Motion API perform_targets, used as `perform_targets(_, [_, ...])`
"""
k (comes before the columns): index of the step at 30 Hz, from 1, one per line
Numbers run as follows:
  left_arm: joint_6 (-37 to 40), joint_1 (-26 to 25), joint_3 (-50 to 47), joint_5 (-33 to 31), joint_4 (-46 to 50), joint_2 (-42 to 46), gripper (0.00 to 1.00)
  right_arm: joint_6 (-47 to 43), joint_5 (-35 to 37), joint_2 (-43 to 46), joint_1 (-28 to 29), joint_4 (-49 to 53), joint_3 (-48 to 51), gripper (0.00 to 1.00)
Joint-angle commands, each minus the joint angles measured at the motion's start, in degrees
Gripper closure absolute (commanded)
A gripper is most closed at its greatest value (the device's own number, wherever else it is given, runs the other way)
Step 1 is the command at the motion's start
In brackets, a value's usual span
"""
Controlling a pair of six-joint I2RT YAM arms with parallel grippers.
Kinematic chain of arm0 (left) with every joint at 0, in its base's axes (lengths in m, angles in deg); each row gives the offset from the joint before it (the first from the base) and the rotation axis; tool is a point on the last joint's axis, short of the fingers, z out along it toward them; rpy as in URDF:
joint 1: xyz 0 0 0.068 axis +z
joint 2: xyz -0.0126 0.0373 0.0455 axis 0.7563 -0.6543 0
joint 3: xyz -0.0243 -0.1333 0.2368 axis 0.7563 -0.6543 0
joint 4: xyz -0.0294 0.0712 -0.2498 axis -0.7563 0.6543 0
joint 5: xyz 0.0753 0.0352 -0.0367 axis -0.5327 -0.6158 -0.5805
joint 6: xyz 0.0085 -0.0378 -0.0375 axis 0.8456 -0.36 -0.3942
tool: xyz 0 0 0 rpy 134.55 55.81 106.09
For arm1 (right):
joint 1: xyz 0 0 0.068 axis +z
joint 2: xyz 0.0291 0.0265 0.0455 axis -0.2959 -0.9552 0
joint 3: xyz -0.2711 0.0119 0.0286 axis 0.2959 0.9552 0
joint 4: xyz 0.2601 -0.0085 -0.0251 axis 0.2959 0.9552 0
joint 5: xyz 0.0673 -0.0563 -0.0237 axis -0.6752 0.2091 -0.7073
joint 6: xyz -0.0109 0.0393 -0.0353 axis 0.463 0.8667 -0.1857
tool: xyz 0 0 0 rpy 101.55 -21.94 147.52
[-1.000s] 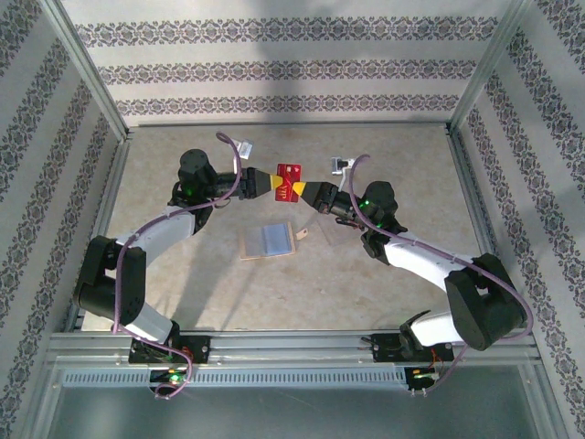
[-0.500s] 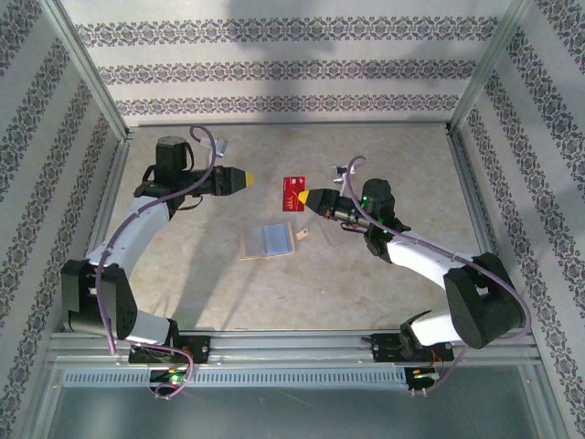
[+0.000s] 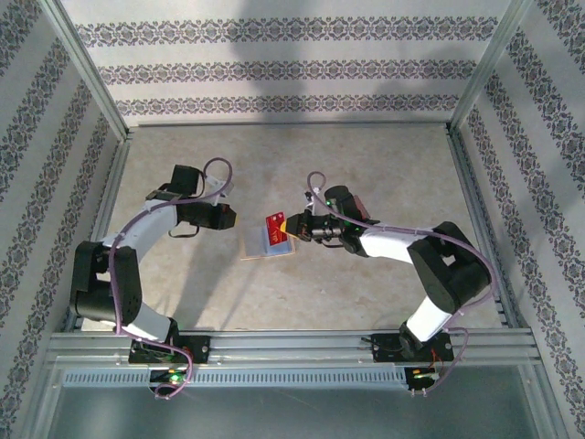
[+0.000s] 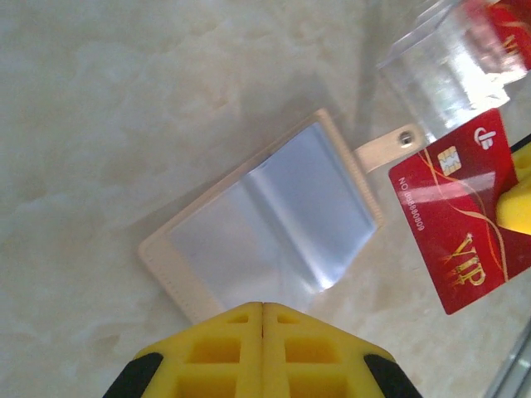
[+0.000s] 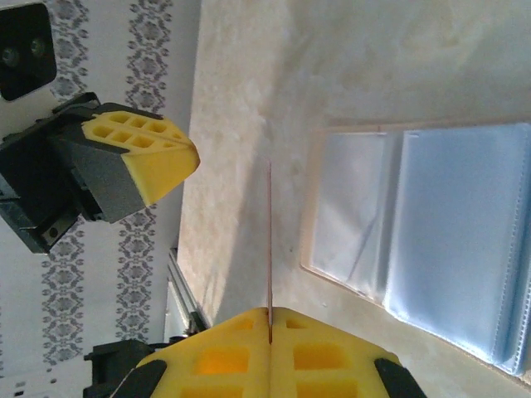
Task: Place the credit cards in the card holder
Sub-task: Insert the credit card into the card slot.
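The card holder (image 3: 262, 247) lies open and flat on the table, tan-edged with grey-blue clear pockets (image 4: 274, 215) and its closing tab (image 4: 383, 149) sticking out. My right gripper (image 3: 287, 226) is shut on one red credit card (image 3: 273, 223), printed VIP (image 4: 460, 224), and holds it just over the holder's right part. In the right wrist view the card shows edge-on (image 5: 269, 240) between the pressed fingertips (image 5: 270, 313), left of the pockets (image 5: 415, 240). My left gripper (image 4: 263, 307) is shut on nothing, a little left of the holder (image 3: 230, 218).
A clear plastic case (image 4: 444, 70) with another red card (image 4: 498, 25) inside lies just past the holder's tab. The left gripper's yellow fingers (image 5: 141, 153) stand well clear of the held card. Patterned walls and metal rails (image 3: 110, 197) ring the marble-look table.
The left gripper drew back from the card, shut and came down beside the holder. The right gripper carried the card from mid-table down over the holder.
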Motion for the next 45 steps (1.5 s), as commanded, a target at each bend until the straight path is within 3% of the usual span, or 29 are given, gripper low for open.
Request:
perform_targets(1, [3.7,-0.3,-0.8,-3.1,-1.0,-0.9,1.0,-0.5,0.4,-2.9,1.4,-0.1,-1.9,1.0])
perform_targets(7, [5.2,-2.0,1.2,-3.7,0.0,-5.1,1.0,0.0,0.1,-8.2,2.1,-2.0,-4.1,1.0])
perform_targets(18, [8.7,-6.9,2.2,-7.9,0.6,-10.3,1.0,-1.5,1.1,-8.6,2.1,-0.7,-2.4,1.0])
perform_targets(45, [11.1,-8.2,2.9,-13.8,0.0,-16.2,1.0,-0.7,-0.5,-13.6,1.8,-5.2,-2.8,1.0])
